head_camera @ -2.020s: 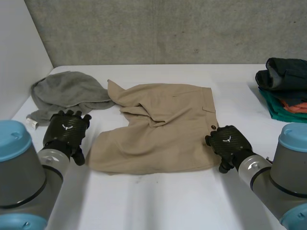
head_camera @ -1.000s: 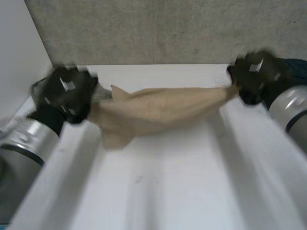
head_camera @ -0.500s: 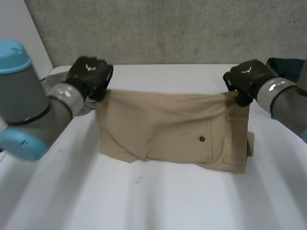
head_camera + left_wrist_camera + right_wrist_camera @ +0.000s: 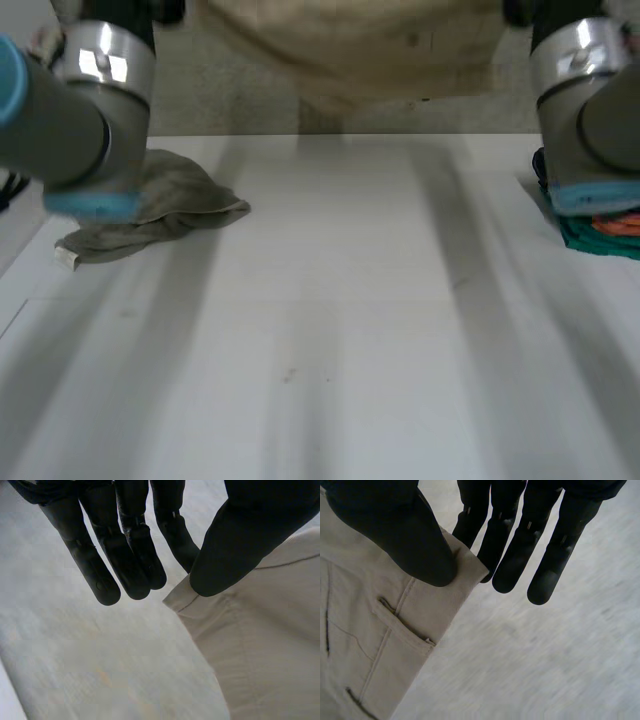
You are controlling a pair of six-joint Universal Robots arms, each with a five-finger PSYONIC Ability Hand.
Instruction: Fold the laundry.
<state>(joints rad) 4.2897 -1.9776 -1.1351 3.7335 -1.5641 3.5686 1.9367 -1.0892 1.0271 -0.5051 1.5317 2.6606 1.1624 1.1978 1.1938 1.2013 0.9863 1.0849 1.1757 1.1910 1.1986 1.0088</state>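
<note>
White table (image 4: 330, 330) is carrying one crumpled grey garment (image 4: 170, 205) and one folded stack (image 4: 600, 228). One pair of beige shorts (image 4: 350, 50) is hanging above it, left hand (image 4: 125, 555) and right hand (image 4: 395, 530) each pinching one top corner.

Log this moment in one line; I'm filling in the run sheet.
shorts: held above table | left hand: pinches one corner | right hand: pinches other corner | aside: grey garment, folded stack
</note>
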